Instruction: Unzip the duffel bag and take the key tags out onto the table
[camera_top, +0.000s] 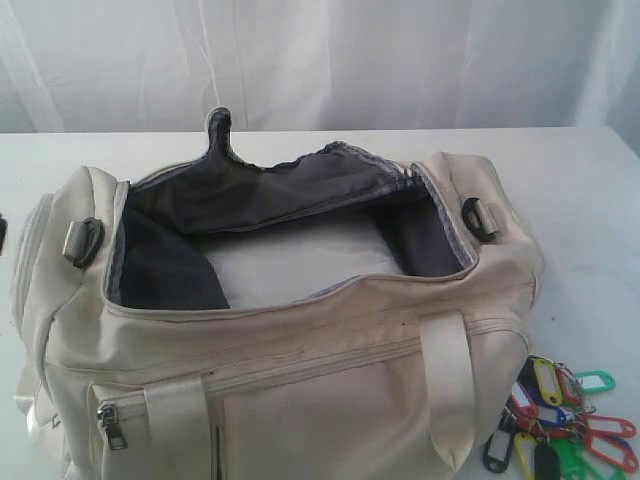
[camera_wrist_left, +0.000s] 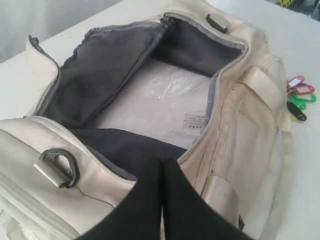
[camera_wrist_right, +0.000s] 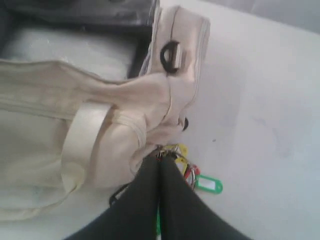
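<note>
The cream duffel bag (camera_top: 300, 350) lies unzipped on the white table (camera_top: 590, 200), its top gaping and the dark grey lining showing. The key tags (camera_top: 565, 415), a bunch in green, red, yellow, blue and black, rest on the table beside the bag's right front corner. In the right wrist view my right gripper (camera_wrist_right: 160, 161) is shut above that bunch (camera_wrist_right: 207, 185), its tips lined up with the rings; whether it touches them I cannot tell. My left gripper (camera_wrist_left: 161, 162) is shut over the bag's left end (camera_wrist_left: 100, 190), holding nothing. Neither gripper shows in the exterior view.
A pale plastic-wrapped insert (camera_top: 300, 265) lies on the bag's floor. A strap (camera_top: 445, 390) hangs down the front, and a side-pocket zipper pull (camera_top: 112, 425) hangs at the lower left. Metal strap rings (camera_top: 82, 240) sit at both ends. A white curtain closes off the back.
</note>
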